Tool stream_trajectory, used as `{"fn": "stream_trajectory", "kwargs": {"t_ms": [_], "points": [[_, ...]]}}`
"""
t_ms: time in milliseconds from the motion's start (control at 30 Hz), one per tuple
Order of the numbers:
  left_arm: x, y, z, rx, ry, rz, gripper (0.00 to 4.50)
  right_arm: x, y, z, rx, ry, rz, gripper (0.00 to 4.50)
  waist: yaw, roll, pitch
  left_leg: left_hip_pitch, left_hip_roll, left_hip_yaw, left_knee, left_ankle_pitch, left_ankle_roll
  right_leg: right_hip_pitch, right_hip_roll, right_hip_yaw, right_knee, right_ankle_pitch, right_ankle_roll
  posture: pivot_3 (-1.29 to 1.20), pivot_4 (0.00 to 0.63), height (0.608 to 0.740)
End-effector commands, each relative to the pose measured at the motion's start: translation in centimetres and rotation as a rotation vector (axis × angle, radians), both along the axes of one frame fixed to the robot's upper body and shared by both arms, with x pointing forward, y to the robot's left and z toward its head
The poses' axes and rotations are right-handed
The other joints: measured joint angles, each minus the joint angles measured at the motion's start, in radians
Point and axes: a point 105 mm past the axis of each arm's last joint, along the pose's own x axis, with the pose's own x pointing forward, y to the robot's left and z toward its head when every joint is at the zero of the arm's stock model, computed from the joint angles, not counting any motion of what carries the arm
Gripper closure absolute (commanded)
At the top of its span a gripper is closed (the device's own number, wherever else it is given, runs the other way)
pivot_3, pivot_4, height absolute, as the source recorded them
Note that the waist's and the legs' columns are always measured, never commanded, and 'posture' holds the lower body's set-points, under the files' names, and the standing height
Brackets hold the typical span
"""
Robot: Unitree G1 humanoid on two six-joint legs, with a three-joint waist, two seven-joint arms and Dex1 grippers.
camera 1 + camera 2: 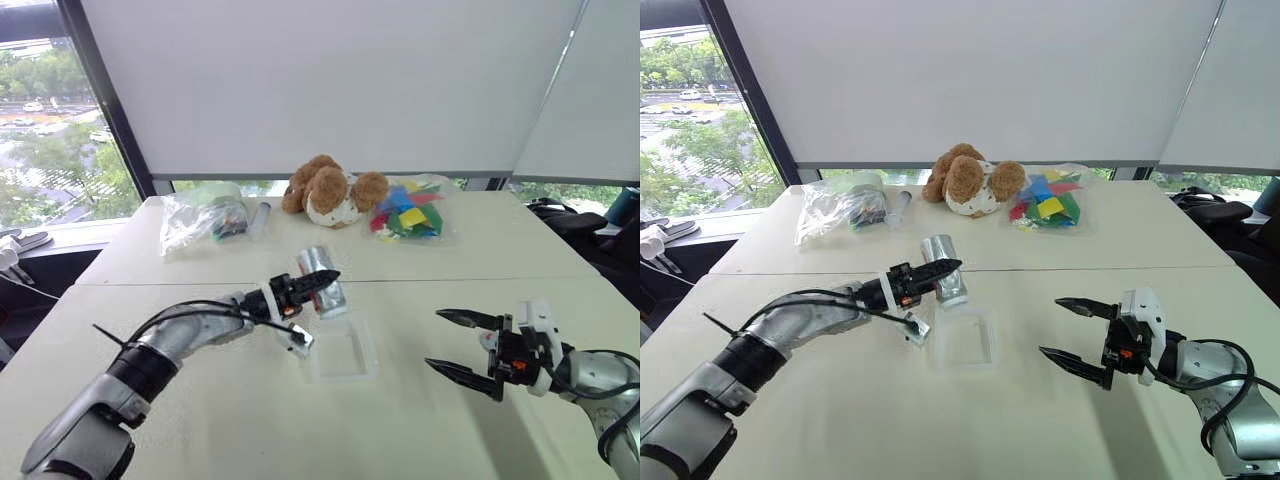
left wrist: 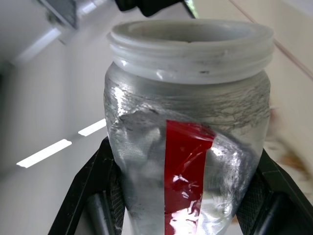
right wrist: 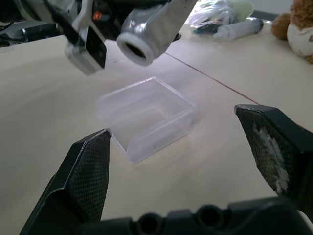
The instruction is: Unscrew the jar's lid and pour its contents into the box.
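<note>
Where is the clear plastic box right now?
In the left eye view the clear plastic box sits on the white table, just below the tilted open jar held in the left gripper, with the right gripper to its right.

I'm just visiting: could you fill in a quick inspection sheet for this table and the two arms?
Surface: pale table, seam across it.
Job's things: jar uncapped, tipped on its side above the clear box; lid and contents nothing seen.
Clutter: teddy bear, bag of coloured pieces, clear bag, at the far edge.
Grippers: left pincer shut on jar; right pincer open, empty.
Cables: black cable along left arm.
Surroundings: window blinds, trees outside.
</note>
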Motion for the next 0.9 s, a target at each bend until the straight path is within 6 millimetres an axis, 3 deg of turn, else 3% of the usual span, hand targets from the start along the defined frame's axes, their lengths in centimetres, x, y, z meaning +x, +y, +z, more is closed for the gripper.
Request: {"fn": "stream_trajectory", "kwargs": {"t_ms": [33,167,367,567,700,800,900], "points": [[0.3,-0.1,0.4,-0.001,-0.227,-0.018,2.36,-0.3,0.6,0.8,0.023,-0.046,-0.015,0.07,-0.002,0.000,0.000,0.000,0.000,0.000,0.000,0.000,0.000,0.000,0.000,0.000,0.000,0.000,0.000,0.00,0.150,0.740],[0.4,0.1,-0.6,0.012,-0.349,-0.045,2.36,-0.3,1.0,0.7,0.041,-0.047,-0.026,0.07,-0.002,0.000,0.000,0.000,0.000,0.000,0.000,0.000,0.000,-0.001,0.000,0.000,0.003,0.000,0.000,0.00,0.150,0.740],[0.5,-0.4,-0.2,-0.015,-0.430,-0.057,2.36,-0.3,1.5,0.5,0.062,-0.042,-0.037,0.07,0.000,-0.001,0.000,-0.001,0.000,-0.001,0.002,0.000,0.000,-0.001,0.000,-0.001,0.004,0.000,0.001,0.00,0.150,0.740],[0.6,0.4,0.2,-0.074,-0.367,-0.036,2.36,-0.1,1.7,0.4,0.068,-0.038,-0.032,0.07,-0.003,-0.001,0.000,-0.001,0.000,-0.001,0.002,0.000,0.000,-0.001,0.000,0.000,0.005,0.000,0.001,0.00,0.150,0.740],[0.6,1.8,2.0,-0.274,-0.076,-0.025,2.36,0.0,1.8,0.4,0.075,-0.037,-0.021,0.07,-0.005,-0.001,0.000,-0.001,0.000,0.000,0.002,0.000,0.000,-0.003,-0.001,0.000,0.007,0.000,0.001,0.00,0.150,0.740],[0.8,3.6,3.0,-0.480,0.344,-0.024,2.36,0.1,1.9,0.4,0.076,-0.036,-0.004,0.07,-0.003,-0.001,0.000,-0.001,0.001,0.000,0.003,0.000,0.000,-0.004,-0.001,0.000,0.009,0.000,0.000,0.00,0.150,0.740],[-0.7,4.8,3.4,-0.695,0.790,-0.139,2.36,0.4,1.9,0.5,0.080,-0.047,0.012,0.07,-0.005,0.000,0.000,-0.001,0.000,0.000,0.005,0.000,0.000,-0.004,-0.002,0.000,0.010,0.000,0.000,0.00,0.150,0.740]]}}
